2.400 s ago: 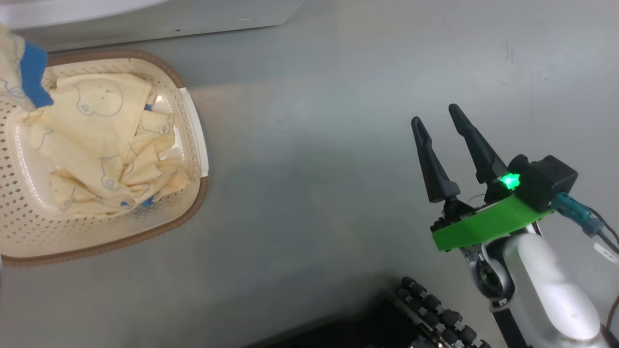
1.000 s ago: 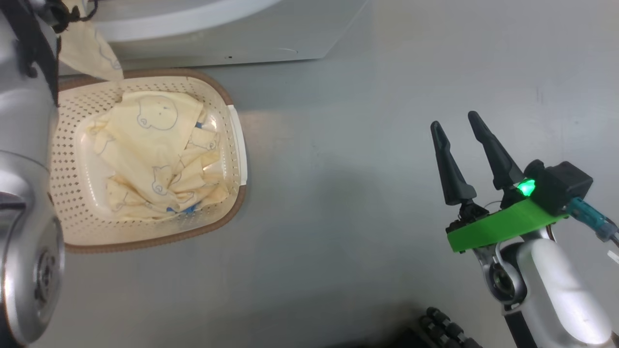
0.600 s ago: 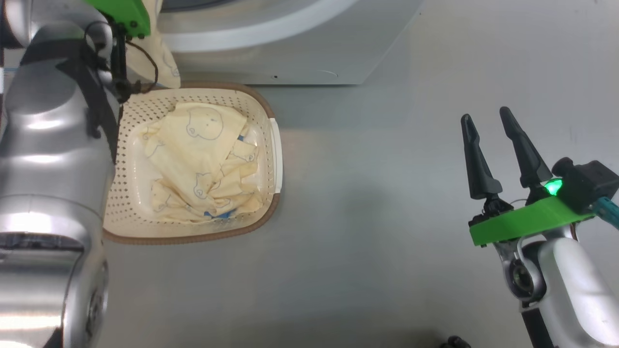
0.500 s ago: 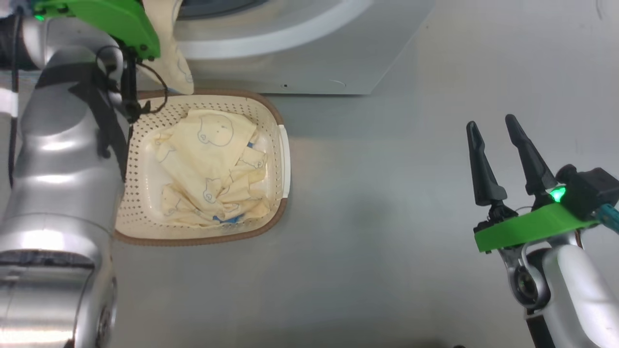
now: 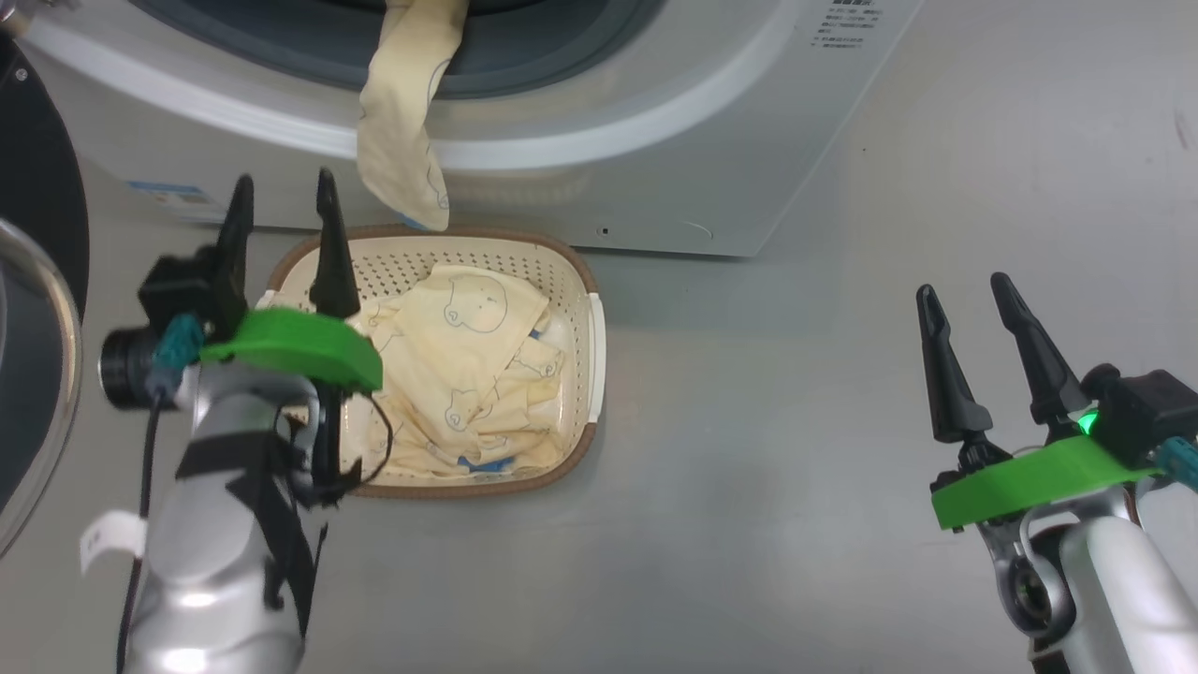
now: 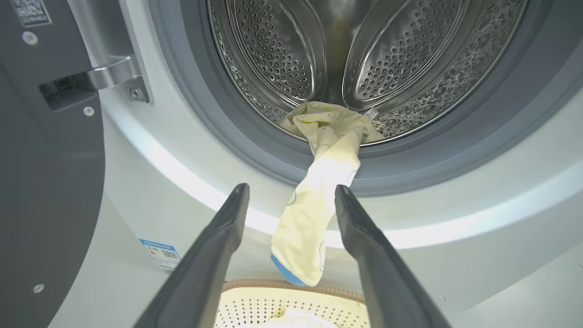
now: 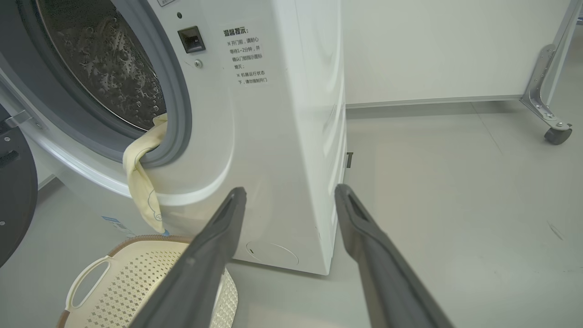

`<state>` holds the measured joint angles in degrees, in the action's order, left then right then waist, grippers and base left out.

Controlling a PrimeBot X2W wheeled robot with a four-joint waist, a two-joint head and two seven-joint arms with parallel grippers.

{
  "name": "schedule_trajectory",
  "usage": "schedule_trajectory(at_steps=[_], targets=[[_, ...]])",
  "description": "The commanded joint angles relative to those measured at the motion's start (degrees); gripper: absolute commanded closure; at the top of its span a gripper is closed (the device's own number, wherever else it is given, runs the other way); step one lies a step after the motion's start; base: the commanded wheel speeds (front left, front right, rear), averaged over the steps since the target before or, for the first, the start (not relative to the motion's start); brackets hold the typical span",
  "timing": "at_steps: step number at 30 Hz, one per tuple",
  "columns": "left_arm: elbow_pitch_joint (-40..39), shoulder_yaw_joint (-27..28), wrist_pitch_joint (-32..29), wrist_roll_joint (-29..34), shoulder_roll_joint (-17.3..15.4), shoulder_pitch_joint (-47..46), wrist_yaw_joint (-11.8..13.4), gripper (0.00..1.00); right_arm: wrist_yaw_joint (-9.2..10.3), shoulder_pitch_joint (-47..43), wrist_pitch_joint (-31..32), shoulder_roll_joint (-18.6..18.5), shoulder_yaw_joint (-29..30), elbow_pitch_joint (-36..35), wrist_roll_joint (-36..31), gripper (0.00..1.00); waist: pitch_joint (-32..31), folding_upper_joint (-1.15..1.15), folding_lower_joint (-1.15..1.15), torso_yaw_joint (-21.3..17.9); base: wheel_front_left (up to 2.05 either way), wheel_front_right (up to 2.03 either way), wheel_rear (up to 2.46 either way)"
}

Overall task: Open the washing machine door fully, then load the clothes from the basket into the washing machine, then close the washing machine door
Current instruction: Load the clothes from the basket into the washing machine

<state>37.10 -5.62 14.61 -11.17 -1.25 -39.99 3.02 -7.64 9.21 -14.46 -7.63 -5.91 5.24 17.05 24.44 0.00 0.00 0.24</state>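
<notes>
Nearest us, the right hand (image 5: 962, 284) hangs over the bare floor (image 5: 767, 524) at the right. Its fingers are spread with nothing between them, the same pose as half a second ago.

The left hand (image 5: 284, 178) is the news. A moment back only its green mount showed at the top left, with a yellow garment dangling beside it. Now the hand is over the left rim of the basket (image 5: 573, 267), fingers spread wide and empty. The head camera has tilted up too, so the whole scene has slid down the picture; that is the view shifting, not the basket.

The basket stands on the floor tight against the foot of the washing machine (image 5: 674, 140), with the rest of the clothes (image 5: 459, 365) heaped inside.

Beyond it, the released garment (image 5: 402, 131) lies bunched on the front lip of the drum (image 6: 282, 54). It trails out over the grey gasket (image 6: 218, 136), its blue-trimmed end hanging right at the basket's far rim; whether it touches, I cannot tell.

The door (image 5: 33, 197) stands swung open at the left.
</notes>
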Motion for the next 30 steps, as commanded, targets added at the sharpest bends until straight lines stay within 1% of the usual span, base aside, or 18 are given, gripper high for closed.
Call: schedule_trajectory(at_steps=[1, 4, 8, 17, 22, 27, 30], targets=[[-3.5, 1.8, 0.4, 0.1, -1.8, 1.8, 0.4, 0.0, 0.15, -0.9, -0.5, -1.0, -0.9, -1.7, -0.4, 0.0, -0.6, 0.0, 0.0, 0.2, 0.0, 0.0, 0.0], [-8.9, 2.0, 0.4, 0.7, -2.0, 9.6, 0.7, 0.0, 0.15, -1.5, -0.5, -1.2, -0.9, -1.8, -0.5, 0.0, -1.2, 0.0, 0.0, 0.2, 0.0, 0.0, 0.0], [-12.6, 3.4, 0.4, 0.3, -2.1, 18.1, 1.4, 0.0, 0.15, -2.2, -0.5, -1.7, -0.3, -2.1, -0.8, 0.0, -1.9, 0.0, 0.0, 0.4, 0.0, 0.0, 0.0], [-21.1, 5.6, 0.4, -0.1, -1.8, 31.3, 1.3, 0.0, 0.15, -3.2, -0.5, -1.7, 0.5, -2.8, -1.0, 0.0, -1.7, 0.0, 0.0, -0.3, 0.0, 0.0, 0.0], [-21.6, 4.9, 0.4, -0.3, -1.7, 32.9, 1.3, 0.0, 0.15, -3.3, -0.5, -1.5, 0.6, -2.9, -0.9, 0.0, -1.0, 0.0, 0.0, -0.3, 0.0, 0.0, 0.0], [-21.5, 4.1, 0.4, -0.3, -1.7, 30.5, 1.2, 0.0, 0.15, -2.5, -0.5, -1.6, 0.1, -2.9, -0.9, 0.0, 0.0, 0.0, 0.0, -0.9, 0.0, 0.0, 0.0], [-20.6, 4.3, 0.4, 0.1, -1.7, 28.4, 0.6, 0.0, 0.15, -1.8, -0.5, -1.6, -0.2, -3.0, -0.8, 0.0, 0.7, 0.0, 0.0, -1.7, 0.0, 0.0, 0.0]])
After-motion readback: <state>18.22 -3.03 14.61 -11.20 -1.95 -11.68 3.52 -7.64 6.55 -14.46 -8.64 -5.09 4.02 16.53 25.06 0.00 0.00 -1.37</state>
